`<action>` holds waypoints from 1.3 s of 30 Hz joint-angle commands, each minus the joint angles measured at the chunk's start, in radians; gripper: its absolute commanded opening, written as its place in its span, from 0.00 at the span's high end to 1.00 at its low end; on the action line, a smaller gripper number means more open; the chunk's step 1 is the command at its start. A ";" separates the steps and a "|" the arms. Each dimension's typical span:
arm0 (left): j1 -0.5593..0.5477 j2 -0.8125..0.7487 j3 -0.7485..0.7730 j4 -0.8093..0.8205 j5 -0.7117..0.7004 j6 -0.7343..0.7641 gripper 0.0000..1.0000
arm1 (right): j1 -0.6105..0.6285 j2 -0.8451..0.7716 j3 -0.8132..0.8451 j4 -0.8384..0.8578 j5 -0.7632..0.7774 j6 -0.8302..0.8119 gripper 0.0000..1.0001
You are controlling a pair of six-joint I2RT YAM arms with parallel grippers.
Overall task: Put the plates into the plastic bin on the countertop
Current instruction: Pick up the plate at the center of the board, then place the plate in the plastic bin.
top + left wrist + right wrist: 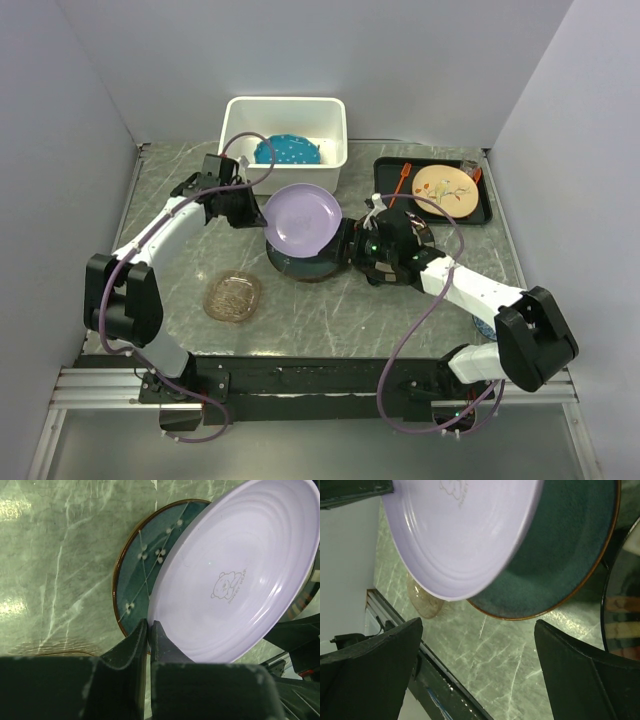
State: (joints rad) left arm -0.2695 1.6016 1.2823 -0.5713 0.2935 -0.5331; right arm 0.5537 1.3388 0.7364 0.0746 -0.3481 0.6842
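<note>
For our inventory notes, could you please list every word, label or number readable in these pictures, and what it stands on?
"SWEET BEAR" (small; as best it reads): curved beside a bear drawing on the lavender plate, left wrist view.
Right wrist view: the same print is cut off at the top edge, unreadable.
Top view: nothing readable; the tan plate shows only a drawing.

The left arm (160,225) bends inward, the left gripper (149,630) pinched on the lavender plate (235,575) (jaws nearly touching). The right arm (465,285) angles inward, and the right gripper (477,625) gapes wide.
</note>
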 commanded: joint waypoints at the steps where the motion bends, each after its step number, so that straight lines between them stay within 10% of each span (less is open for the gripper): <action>1: 0.000 -0.002 0.058 0.005 -0.016 0.022 0.99 | 0.003 -0.044 0.032 0.036 0.000 -0.005 0.00; 39: 0.000 0.040 0.314 -0.111 -0.065 0.048 0.99 | 0.003 -0.059 0.001 0.071 -0.028 0.025 0.00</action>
State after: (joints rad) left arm -0.2695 1.6226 1.5002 -0.6815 0.2134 -0.4900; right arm 0.5537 1.3140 0.7357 0.1017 -0.3603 0.7025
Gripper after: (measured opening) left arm 0.078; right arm 0.998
